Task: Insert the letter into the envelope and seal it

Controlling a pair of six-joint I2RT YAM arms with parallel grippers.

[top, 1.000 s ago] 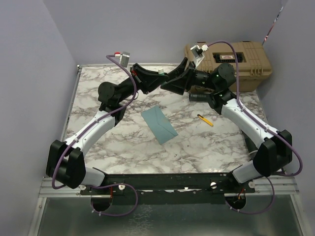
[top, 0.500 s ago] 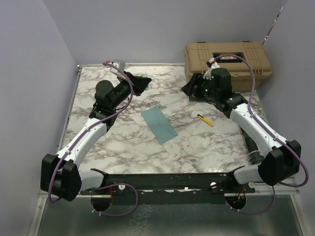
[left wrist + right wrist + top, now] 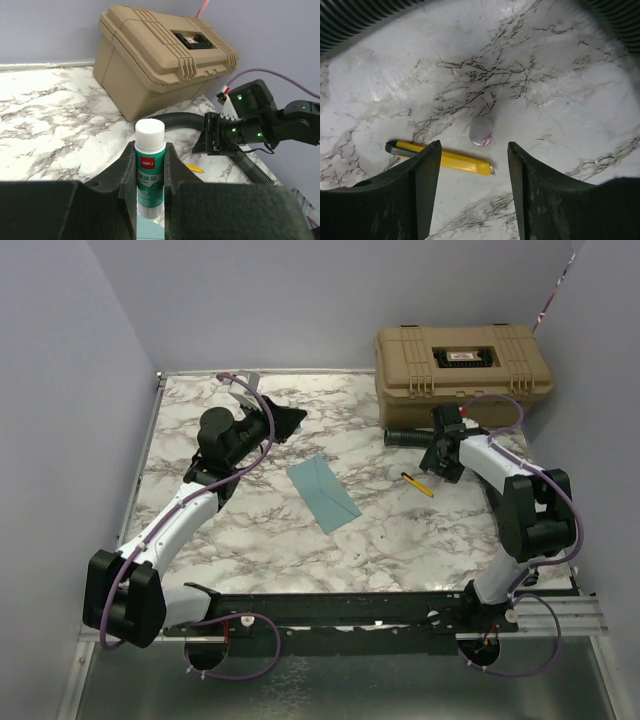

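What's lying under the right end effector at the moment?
On the marble table, under the open right end effector: a slim yellow utility knife and, just apart from it, a small whitish rounded piece. Its fingers cover the tabletop at both lower corners.

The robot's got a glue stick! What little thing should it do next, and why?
Probably bring the left pincer over the envelope and lower it. That pincer is clamped on the glue stick, out past the envelope, which lies flat mid-table. No letter shows outside it, so gluing the flap seems next. The right pincer is open over a yellow tool, holding nothing.
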